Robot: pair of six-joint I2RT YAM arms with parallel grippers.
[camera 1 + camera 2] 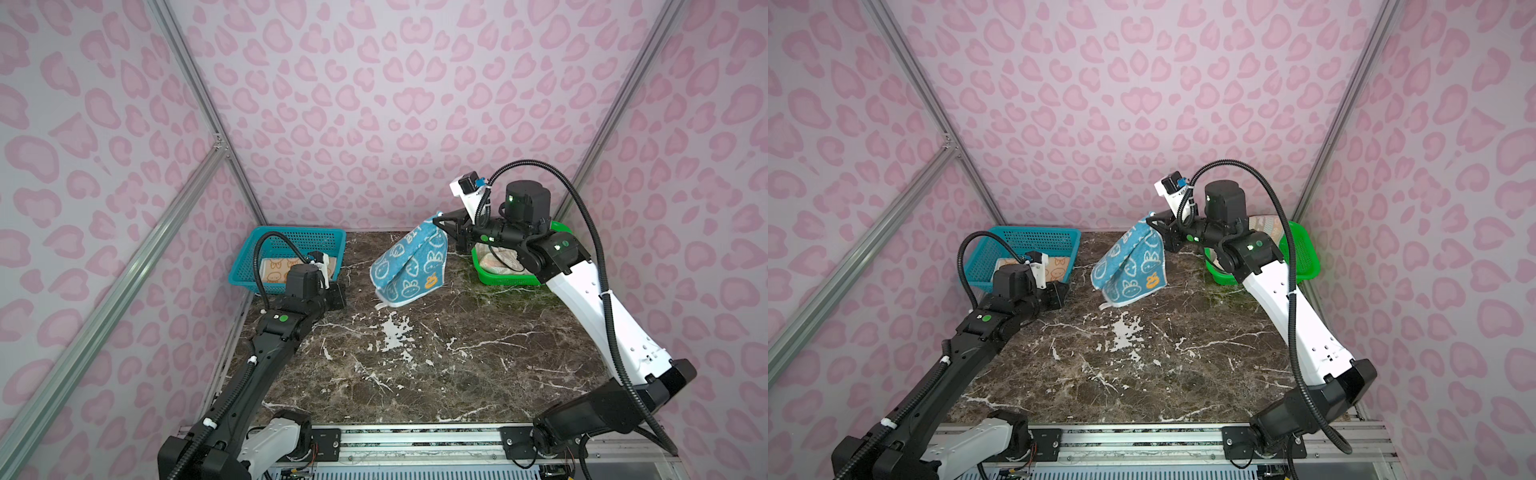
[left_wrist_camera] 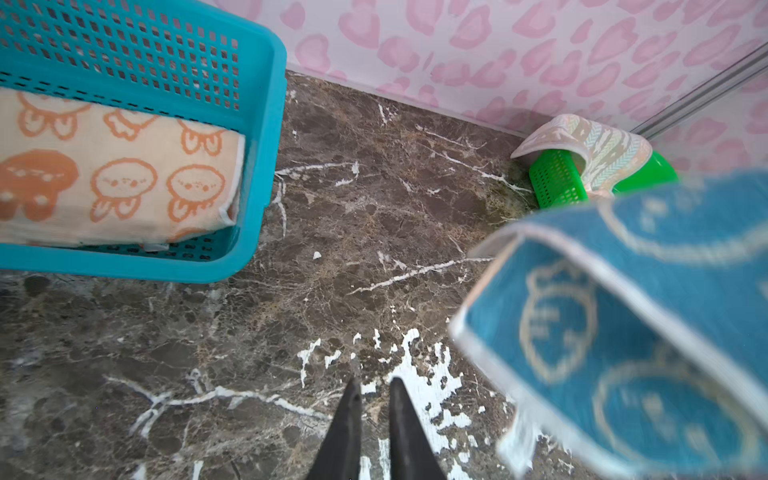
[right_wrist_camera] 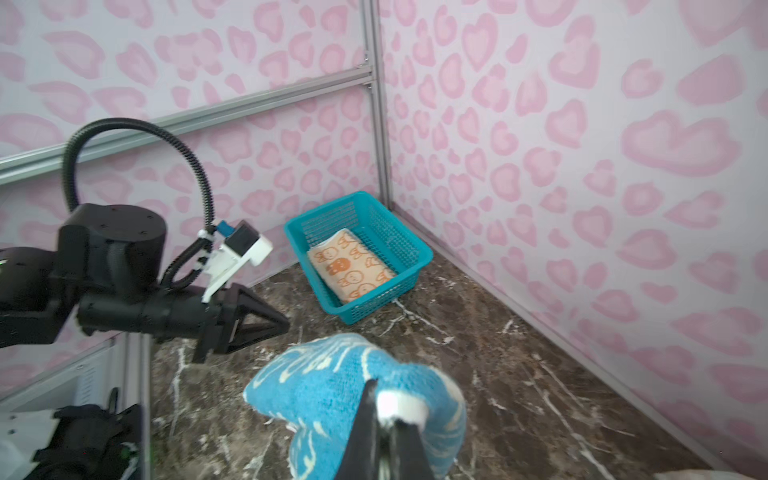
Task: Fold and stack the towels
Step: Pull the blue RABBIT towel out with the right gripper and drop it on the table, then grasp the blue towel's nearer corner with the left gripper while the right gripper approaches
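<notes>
My right gripper (image 1: 438, 220) (image 3: 384, 409) is shut on the white-edged corner of the blue towel (image 1: 409, 266) (image 1: 1129, 264). The towel hangs in the air above the back middle of the marble table, its lowest corner well clear of the surface. My left gripper (image 2: 376, 384) (image 1: 338, 296) hovers low beside the blue basket; its jaws stand a narrow gap apart with nothing between them. The blue towel (image 2: 623, 332) hangs to its right, apart from it. A folded orange towel (image 1: 276, 270) (image 2: 116, 174) with cartoon faces lies in the blue basket. A chevron towel (image 2: 598, 145) drapes over the green basket.
The blue basket (image 1: 291, 237) (image 2: 266, 124) stands in the back left corner. The green basket (image 1: 507, 280) (image 1: 1304, 257) sits at the back right, partly under my right arm. Pink patterned walls enclose the table (image 1: 415, 374) on three sides.
</notes>
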